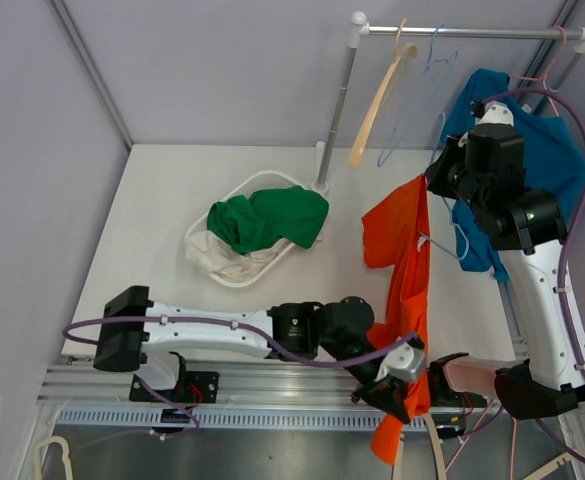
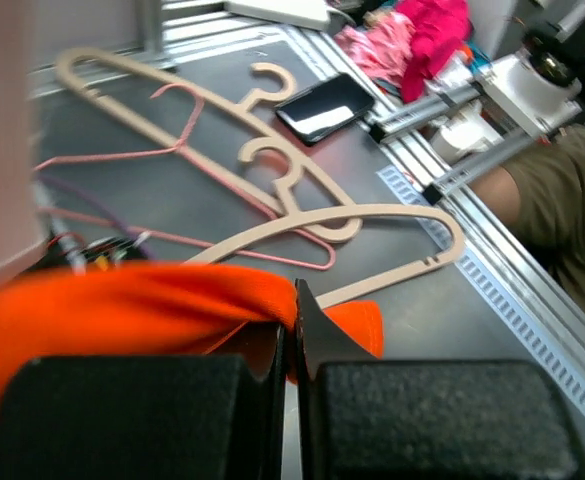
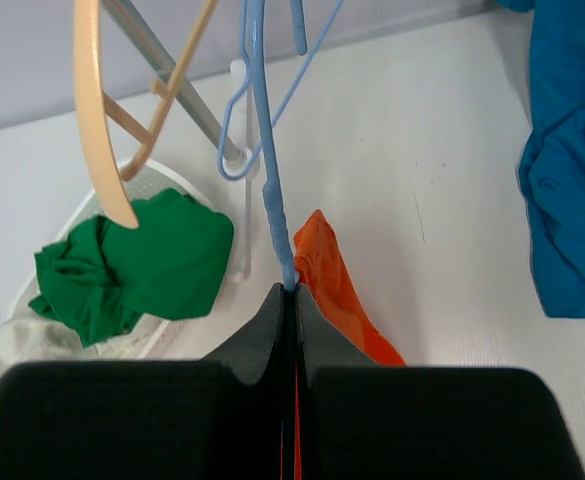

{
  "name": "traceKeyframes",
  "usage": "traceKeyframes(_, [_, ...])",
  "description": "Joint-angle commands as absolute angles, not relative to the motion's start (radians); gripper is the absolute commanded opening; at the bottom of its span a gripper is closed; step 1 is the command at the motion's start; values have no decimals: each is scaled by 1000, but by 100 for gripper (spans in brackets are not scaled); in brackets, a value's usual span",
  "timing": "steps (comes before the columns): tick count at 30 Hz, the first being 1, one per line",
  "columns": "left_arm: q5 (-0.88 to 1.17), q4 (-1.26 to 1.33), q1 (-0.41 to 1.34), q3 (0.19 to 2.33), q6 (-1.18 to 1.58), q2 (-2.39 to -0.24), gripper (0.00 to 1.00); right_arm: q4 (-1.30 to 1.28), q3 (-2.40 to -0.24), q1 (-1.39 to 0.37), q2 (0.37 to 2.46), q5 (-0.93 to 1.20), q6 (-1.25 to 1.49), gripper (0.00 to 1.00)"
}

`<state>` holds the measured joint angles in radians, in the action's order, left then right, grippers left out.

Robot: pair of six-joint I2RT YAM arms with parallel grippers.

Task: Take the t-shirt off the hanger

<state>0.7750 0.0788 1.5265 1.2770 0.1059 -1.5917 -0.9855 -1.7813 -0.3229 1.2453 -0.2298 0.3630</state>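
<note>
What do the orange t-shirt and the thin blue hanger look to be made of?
Orange t-shirt: soft, matte knit fabric, likely cotton; it drapes and folds limply. Blue hanger: a thin, smooth, slightly glossy rod, probably plastic or plastic-coated wire; the look alone does not settle which.

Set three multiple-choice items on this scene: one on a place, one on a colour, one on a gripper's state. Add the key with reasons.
1. Where does the green garment lie?
A. In the white basket
B. On the floor
C. On a hanger

2. What colour is the garment that the left gripper pinches?
A. Blue
B. Green
C. Orange

3. How is the right gripper?
A. Wide open
B. Shut on the blue hanger
C. Shut on nothing

Key:
1 A: it is heaped inside the basket's rim.
2 C: the orange t-shirt sits between its closed fingers.
3 B: the hanger's wire runs into its closed fingers.
</note>
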Motion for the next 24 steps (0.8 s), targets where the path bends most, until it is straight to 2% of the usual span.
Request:
traceKeyframes(1, [744,186,1430,1198,178,-1502,1,-795,-1850,-311,1206,-295,350,0])
traceKeyframes(7, [568,146,1350,1140,153,-1480,1,-816,-1867,-311,1186,-299,344,0])
traceKeyframes(9, [386,132,1332,1141,207,-1480,1,-848,-1903,-311,1190,-293,344,0])
traceKeyframes(14, [287,107,1201,1203,319,-1490,1,-1058,-2060,-310,1262,-261,351,0])
traceKeyframes(16, [175,65,1192,1265,316,-1488,1,-1075,-2068,-311,1258,-279,348,0])
traceKeyframes(20, [42,-104,1180,1348,354,-1496,1,-935,-1993,-311,1188,-365,293,0])
traceKeyframes(24, [29,-149,1157,1307,402,-1393,1,-859,-1991,-311,1201,-488,227,0])
